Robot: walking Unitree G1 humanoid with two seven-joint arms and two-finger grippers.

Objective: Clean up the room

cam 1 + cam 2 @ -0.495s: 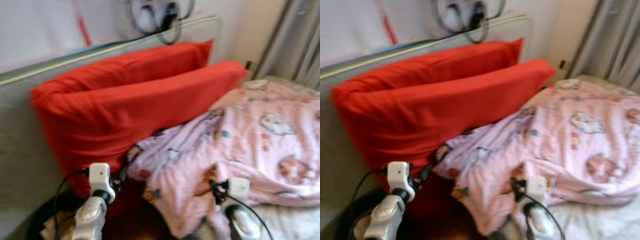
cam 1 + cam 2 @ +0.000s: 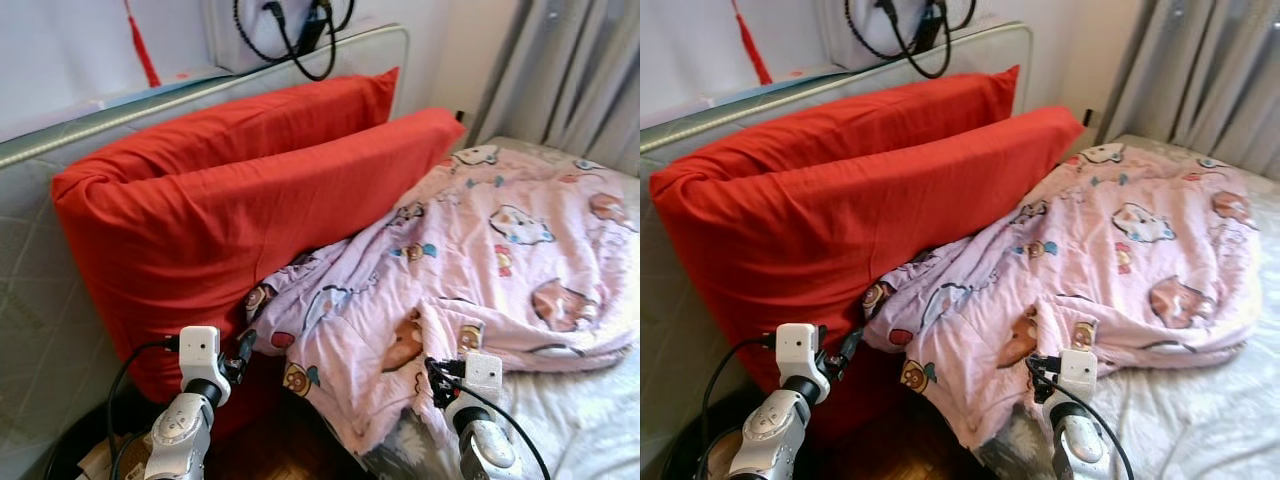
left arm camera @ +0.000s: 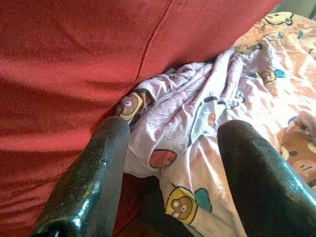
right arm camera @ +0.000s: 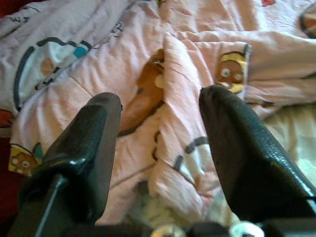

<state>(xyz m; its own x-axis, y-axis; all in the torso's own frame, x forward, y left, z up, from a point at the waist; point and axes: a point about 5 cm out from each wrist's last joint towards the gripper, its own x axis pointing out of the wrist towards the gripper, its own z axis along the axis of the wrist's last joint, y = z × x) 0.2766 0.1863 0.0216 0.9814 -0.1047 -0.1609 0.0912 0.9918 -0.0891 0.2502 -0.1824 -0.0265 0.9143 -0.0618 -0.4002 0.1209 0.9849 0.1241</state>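
Both arms are reaching forward low at the near edge of the bed [image 2: 570,420], wrists level and pointing toward the grey quilted panel. The left gripper [image 3: 170,148] is sitting with its fingers [image 3: 94,173] spread wide apart and gripping nothing; it is aiming at the seam where the pink quilt [image 2: 480,260] is meeting the red cushion. The left arm [image 2: 185,420] is showing as a silver forearm with a white wrist block, just in front of the lower corner of the red cushion [image 2: 240,240].

The right gripper [image 4: 160,143] is likewise standing wide open, its fingers [image 4: 237,153] straddling a raised fold of the pink quilt without closing on it. The right arm [image 2: 475,420] is hovering over the quilt's crumpled near edge.

The pink quilt, printed with cartoon bears and cats, is lying rumpled across the bed, its upper corner tucked against the red cushion and its lower edge hanging off the mattress side. One long folded red cushion is leaning upright, its rear half resting against the grey quilted panel. Black cables [image 2: 295,35] are looping on the wall above. Grey curtains [image 2: 575,80] are hanging on the far right. A dark wooden floor [image 2: 285,450] is showing between the arms, beside a dark bin [image 2: 80,460] at the lower left.
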